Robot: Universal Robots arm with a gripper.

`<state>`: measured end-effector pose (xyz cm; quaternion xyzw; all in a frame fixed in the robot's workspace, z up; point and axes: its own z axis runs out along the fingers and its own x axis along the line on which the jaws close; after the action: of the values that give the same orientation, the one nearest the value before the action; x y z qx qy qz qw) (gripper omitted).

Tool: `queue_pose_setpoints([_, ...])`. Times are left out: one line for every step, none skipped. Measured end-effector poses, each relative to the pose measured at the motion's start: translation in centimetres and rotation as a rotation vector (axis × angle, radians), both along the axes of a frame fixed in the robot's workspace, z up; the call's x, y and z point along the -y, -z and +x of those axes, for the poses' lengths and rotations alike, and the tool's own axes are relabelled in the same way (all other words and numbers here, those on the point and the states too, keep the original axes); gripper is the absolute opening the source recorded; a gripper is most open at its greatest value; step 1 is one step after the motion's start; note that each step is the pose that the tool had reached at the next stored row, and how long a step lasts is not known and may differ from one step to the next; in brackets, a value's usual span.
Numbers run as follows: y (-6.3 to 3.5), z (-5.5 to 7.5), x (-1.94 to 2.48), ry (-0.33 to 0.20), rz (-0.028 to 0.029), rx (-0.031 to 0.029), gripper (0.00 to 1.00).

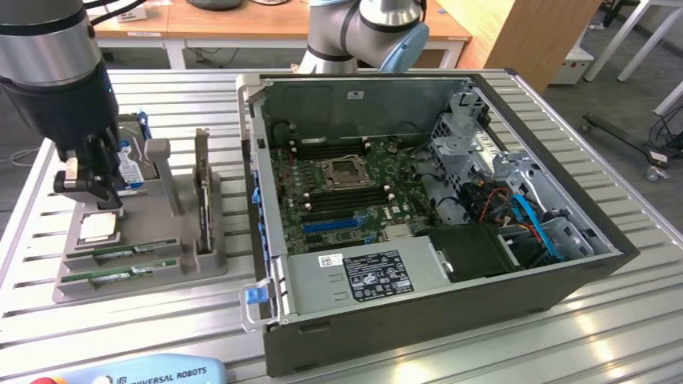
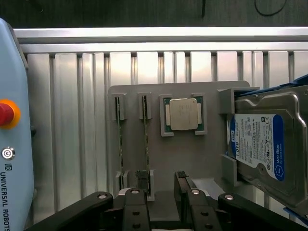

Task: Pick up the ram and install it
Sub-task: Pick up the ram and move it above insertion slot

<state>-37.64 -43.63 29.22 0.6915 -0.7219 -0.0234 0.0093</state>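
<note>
The arm (image 1: 373, 20) is silver-grey metal with a pale blue joint cap (image 1: 409, 44). Its black gripper (image 2: 162, 180) carries round silver screws (image 2: 191, 192).

Exterior view: high up, slanting down across the whole table (image 1: 107, 336). Wrist view: close, straight down. Shared (near the table's edge): grey holder (image 1: 208, 268) (image 2: 192, 154), hard drive (image 1: 133, 160) (image 2: 264, 144).

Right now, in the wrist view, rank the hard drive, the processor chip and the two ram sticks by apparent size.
1. hard drive, though it stands up nearer the camera.
2. processor chip.
3. ram sticks, seen edge-on: longer than the chip but far thinner; the two look alike.
</note>
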Motion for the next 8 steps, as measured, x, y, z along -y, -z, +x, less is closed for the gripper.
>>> queue_pose_setpoints([0.13,0.0,0.0,0.0,0.0,0.0001,0.36])
queue_pose_setpoints([0.26,0.0,0.0,0.0,0.0001,0.0001,0.36])
queue_pose_setpoints([0.37,0.0,0.0,0.0,0.0,0.0,0.36])
queue_pose_setpoints([0.48,0.0,0.0,0.0,0.0,0.0001,0.36])
queue_pose_setpoints([0.53,0.0,0.0,0.0,0.0,0.0,0.36])
queue_pose_setpoints([0.52,0.0,0.0,0.0,-0.0001,-0.0001,0.36])
queue_pose_setpoints([0.52,0.0,0.0,0.0,-0.0001,-0.0001,0.36])
queue_pose_setpoints([0.52,0.0,0.0,0.0,-0.0001,-0.0001,0.36])
